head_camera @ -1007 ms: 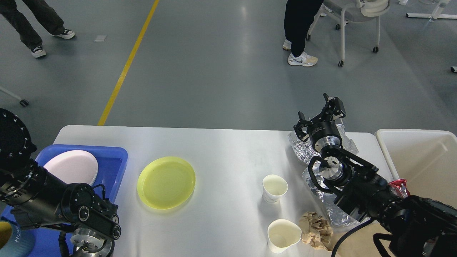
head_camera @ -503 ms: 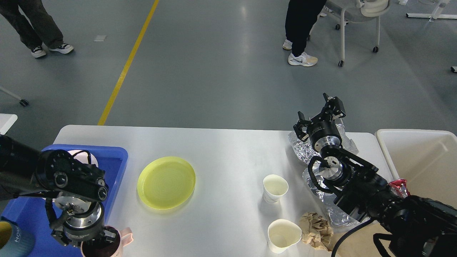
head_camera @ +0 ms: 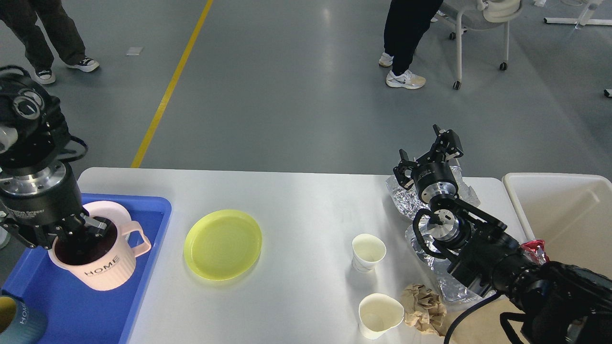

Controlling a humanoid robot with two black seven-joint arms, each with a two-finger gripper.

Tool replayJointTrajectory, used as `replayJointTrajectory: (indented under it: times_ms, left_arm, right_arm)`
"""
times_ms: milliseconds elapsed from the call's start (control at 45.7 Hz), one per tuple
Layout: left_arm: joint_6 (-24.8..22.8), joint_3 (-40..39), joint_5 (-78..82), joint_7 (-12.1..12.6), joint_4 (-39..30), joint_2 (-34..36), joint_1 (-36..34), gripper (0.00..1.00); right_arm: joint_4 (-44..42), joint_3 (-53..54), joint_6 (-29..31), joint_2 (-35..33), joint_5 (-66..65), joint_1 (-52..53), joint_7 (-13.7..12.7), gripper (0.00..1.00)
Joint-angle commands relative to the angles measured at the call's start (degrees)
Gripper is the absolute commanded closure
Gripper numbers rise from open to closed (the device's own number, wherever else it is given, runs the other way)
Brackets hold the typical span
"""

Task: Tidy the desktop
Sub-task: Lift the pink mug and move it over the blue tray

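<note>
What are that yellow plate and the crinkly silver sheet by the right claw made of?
The round yellow plate looks like translucent plastic: light glows through it and the surface shines. The crumpled silver sheet looks like aluminium foil: mirror-bright facets, sharp creases. Neither can be confirmed by sight alone.

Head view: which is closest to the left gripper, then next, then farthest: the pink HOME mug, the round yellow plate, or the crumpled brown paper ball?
From the left gripper:
1. Pink ribbed HOME mug, above the blue tray, held at its rim.
2. Round yellow plastic plate, on the white desktop, beside the tray.
3. Crumpled brown paper ball, far across, near the right arm.
</note>
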Motion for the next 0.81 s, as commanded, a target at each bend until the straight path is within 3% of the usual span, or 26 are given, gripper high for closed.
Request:
replayJointTrajectory:
  times_ms: [0,219,460,788]
  left_arm:
    - [-0.54,0.08,-0.28,-0.07,1.09,2.16,-5.19,1.0]
    - [-0.54,0.79,-0.28,-0.07,5.75,2.52,-5.2,1.0]
    - [-0.54,2.72,0.51,-0.07,8.2,2.6,5.61,1.0]
    - [12.53,5.97,0.42,-0.16,9.44,3.57,16.16,1.0]
  right_arm:
    - [0.0,-0.02,0.0,-0.02,0.01,0.0,0.0,0.0]
    - [0.09,-0.02,0.0,-0.02,0.01,0.0,0.0,0.0]
    - [0.0,-0.02,0.0,-0.02,0.01,0.0,0.0,0.0]
    - [0.0,0.06,0.0,-0.02,0.01,0.0,0.0,0.0]
